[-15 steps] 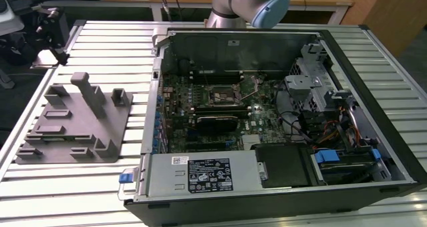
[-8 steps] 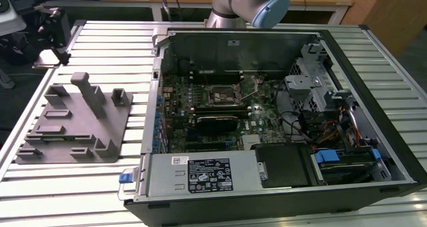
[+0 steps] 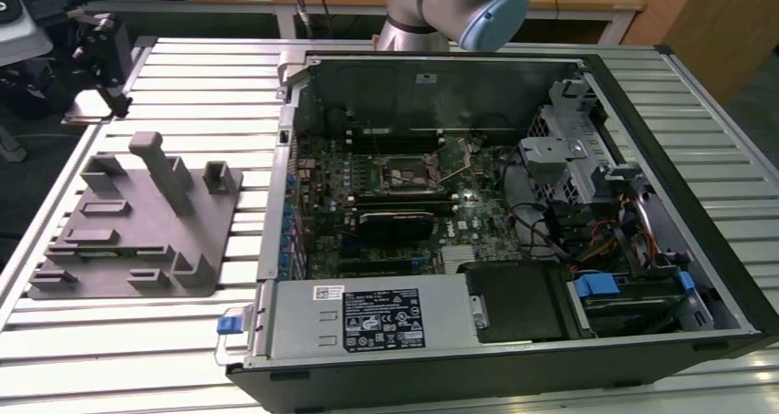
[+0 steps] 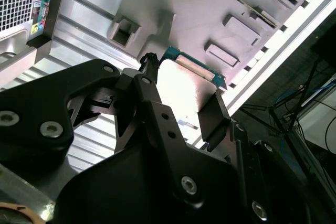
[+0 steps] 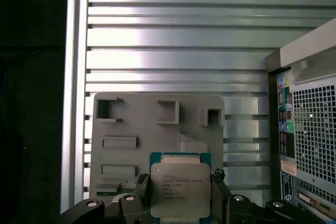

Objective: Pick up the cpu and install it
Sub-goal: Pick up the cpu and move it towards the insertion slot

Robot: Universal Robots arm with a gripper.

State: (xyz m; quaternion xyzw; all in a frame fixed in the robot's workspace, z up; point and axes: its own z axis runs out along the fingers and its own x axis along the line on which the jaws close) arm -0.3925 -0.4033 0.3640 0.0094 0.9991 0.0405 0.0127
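The cpu point(image 5: 180, 192) sits clamped between the two black fingers point(image 5: 140, 190) of the end effector point(image 5: 179, 182), its silvery metal top facing the camera in the first wrist view and a green board rim showing around it. In the second wrist view the same chip point(image 4: 184, 90) appears as a bright, glare-washed plate with a teal edge, and the end effector point(image 4: 181, 85) is closed onto opposite sides of it, one finger point(image 4: 152, 103) against each side. The chip hangs over the grey tray point(image 5: 136, 124), which carries raised blocks and shallow recesses; it seems lifted clear of the tray, though the gap is hard to judge. The tray point(image 3: 134, 222) lies on the slatted aluminium worktop point(image 3: 182, 67), on the exterior view's left, just beside the open computer case point(image 3: 487, 204). The case's perforated rear panel point(image 5: 310, 129) with coloured ports stands near the held chip. Inside the case, the motherboard's socket point(image 3: 402, 170) lies about mid-board, well apart from the tray. The arm point(image 3: 451, 4) enters from the far side of the case.
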